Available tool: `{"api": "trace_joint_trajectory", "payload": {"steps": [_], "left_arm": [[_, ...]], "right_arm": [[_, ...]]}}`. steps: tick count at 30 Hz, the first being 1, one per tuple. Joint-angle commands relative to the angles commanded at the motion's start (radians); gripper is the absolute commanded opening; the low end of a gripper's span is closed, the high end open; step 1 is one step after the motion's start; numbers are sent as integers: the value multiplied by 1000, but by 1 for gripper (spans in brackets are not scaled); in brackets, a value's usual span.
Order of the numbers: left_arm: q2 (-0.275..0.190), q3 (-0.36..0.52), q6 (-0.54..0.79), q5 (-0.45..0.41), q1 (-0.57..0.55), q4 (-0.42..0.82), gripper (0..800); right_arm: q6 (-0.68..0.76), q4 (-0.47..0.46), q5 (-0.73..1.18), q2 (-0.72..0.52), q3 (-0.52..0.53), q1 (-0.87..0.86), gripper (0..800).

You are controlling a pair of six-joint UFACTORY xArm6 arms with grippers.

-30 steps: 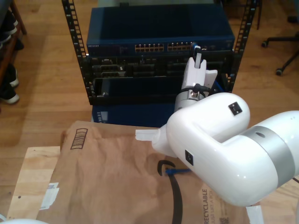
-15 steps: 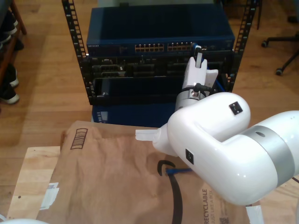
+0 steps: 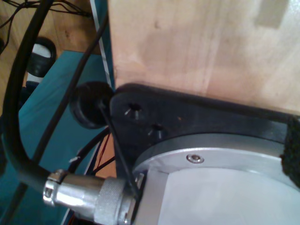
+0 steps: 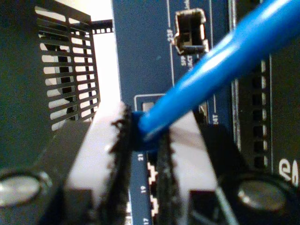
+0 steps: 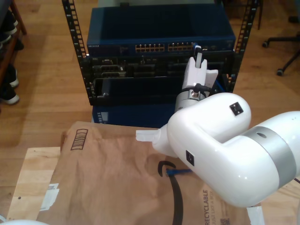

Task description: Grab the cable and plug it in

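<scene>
Wooden floor point(image 5: 42, 84) runs under a black equipment rack point(image 5: 161, 51) holding a blue network switch point(image 5: 159, 33), and nearer the camera brown paper point(image 5: 112, 183) covers a pale worktop point(image 5: 33, 173). Over it, in the exterior view, a white arm point(image 5: 225, 145) reaches toward the rack with my second claw point(image 5: 198, 52) right at the switch's row of ports. A short blue stretch of the cable point(image 5: 177, 172) lies on the paper beneath the arm.

Along the second wrist view, my second claw point(image 4: 143, 154) pinches the cable point(image 4: 211, 65) just behind its plug, up against the numbered ports.

From the first wrist view I see black cabling point(image 3: 18, 117), a metal connector point(image 3: 89, 194) and pale wood point(image 3: 206, 47); how my first claw stands I cannot tell.
</scene>
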Motion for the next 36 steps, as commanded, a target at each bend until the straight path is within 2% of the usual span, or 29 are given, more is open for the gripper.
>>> {"api": "trace_joint_trajectory", "payload": {"steps": [36], "left_arm": [[0,0,0,0,0,0,799]], "right_arm": [[2,3,8,6,-12,-11,0]]}}
